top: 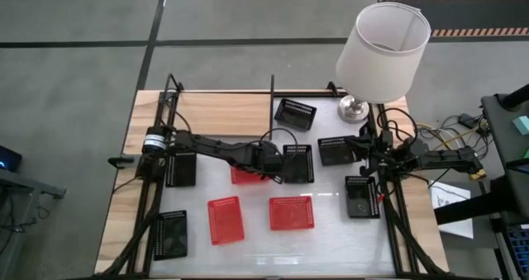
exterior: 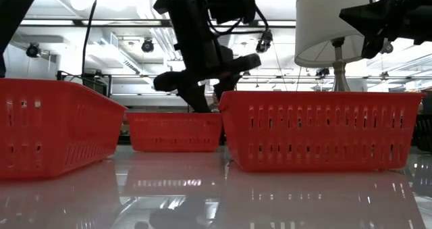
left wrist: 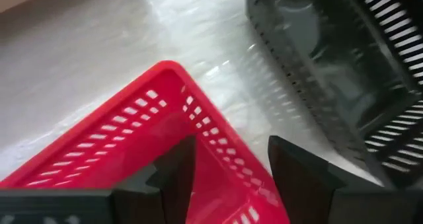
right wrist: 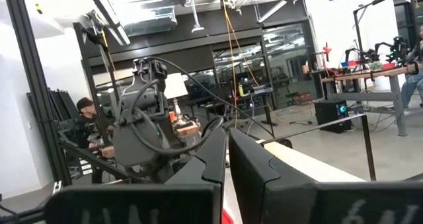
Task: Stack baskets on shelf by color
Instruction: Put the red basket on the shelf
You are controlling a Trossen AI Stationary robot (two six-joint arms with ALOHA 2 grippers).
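Left wrist view: the left end effector (left wrist: 228, 178) is seen spread apart astride the wall of a red basket (left wrist: 132, 151) on the white surface (left wrist: 99, 65), one finger inside, one outside. A black basket (left wrist: 337, 65) lies just beyond it. The right end effector (right wrist: 227, 161) is raised, its fingers nearly together, holding nothing.

High view looks straight down on the whole table (top: 331, 222); low view sits at tabletop height, level. Left wrist view hugs the same far red basket (left wrist: 132, 158) they share.
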